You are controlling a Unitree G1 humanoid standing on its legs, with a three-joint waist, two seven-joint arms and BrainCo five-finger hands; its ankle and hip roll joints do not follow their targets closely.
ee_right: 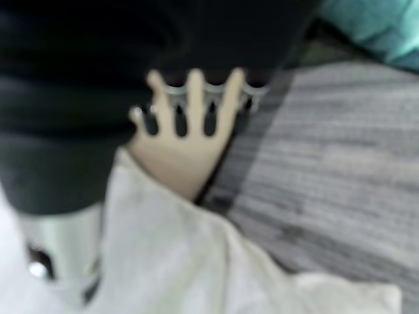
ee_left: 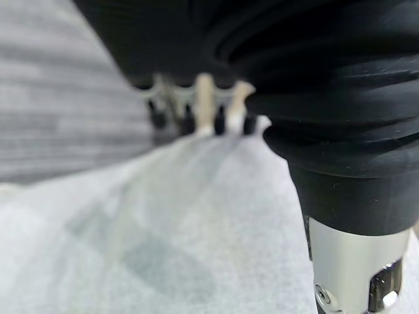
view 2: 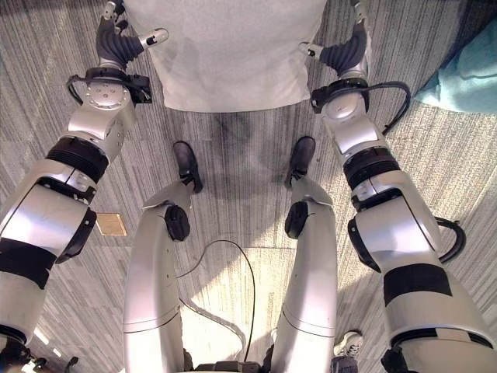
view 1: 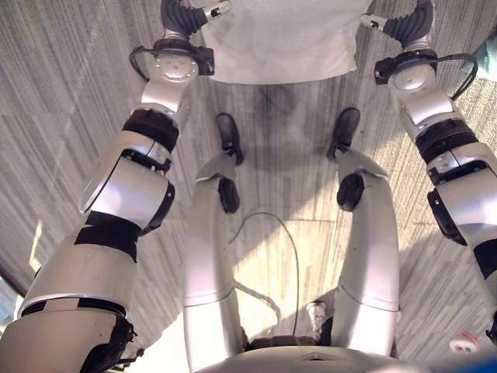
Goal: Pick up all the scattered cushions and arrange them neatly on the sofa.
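since both hands, left hand [view 2: 116, 39] and right hand [view 2: 345, 48], are about to pinch the white cushion [view 2: 229, 54] only at its edges, it may slip.

One white cushion [view 2: 229, 50], one teal cushion [view 2: 464, 78]

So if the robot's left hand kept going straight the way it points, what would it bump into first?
Probably nothing new: the left hand already rests against the white cushion's edge. Straight beyond looks like grey carpet, though depth is unclear.

Even bright light; soft shadow on carpet [view 2: 248, 155] under white cushion [view 2: 233, 54]; wrist views blurred.
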